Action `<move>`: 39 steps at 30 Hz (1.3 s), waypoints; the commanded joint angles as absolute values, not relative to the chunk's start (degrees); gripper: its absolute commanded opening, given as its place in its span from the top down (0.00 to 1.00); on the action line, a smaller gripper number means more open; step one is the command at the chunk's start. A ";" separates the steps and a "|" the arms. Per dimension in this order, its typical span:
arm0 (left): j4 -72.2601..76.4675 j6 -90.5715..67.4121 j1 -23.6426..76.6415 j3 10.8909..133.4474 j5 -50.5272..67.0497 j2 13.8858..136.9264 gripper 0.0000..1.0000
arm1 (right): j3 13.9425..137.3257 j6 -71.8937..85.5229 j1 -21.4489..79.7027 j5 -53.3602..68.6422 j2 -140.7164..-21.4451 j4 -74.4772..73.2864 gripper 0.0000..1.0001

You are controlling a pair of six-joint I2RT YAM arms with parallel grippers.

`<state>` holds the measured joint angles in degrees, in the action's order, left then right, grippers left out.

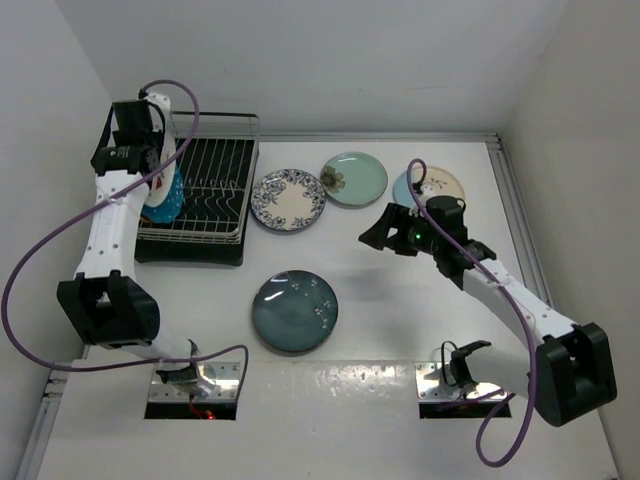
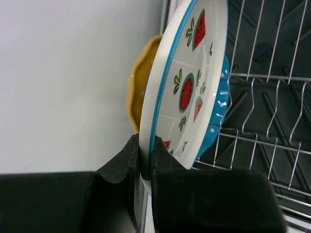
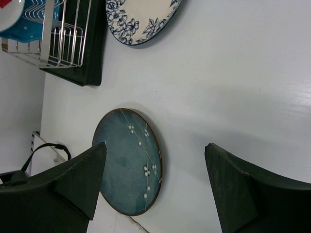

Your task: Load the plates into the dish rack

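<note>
Left wrist view showed your left gripper [image 2: 145,165] clamped on the rim of the watermelon plate [image 2: 189,82], which stood on edge at the dish rack [image 1: 215,185] beside the yellow plate [image 2: 138,92] and the dotted blue plate [image 2: 221,111]. Your right gripper [image 3: 154,150] hung open. The floral plate [image 1: 288,199], mint plate [image 1: 354,178], blue-and-cream plate [image 1: 440,185] and dark teal plate [image 1: 295,311] lay unloaded on the table [image 1: 400,330].

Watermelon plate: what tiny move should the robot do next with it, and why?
Probably ease it straight down until it sits between the wires. The left claw pinches the rim of the watermelon plate, holding it on edge at the dish rack, beside the yellow plate and the dotted blue plate. Whether it already rests there is hidden.
</note>
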<state>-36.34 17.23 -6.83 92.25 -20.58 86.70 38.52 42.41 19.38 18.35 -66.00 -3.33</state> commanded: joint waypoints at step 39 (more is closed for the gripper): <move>-42.98 15.02 -6.60 103.36 13.01 87.19 0.26 | 56.31 31.73 9.23 -1.68 -81.61 -12.49 0.00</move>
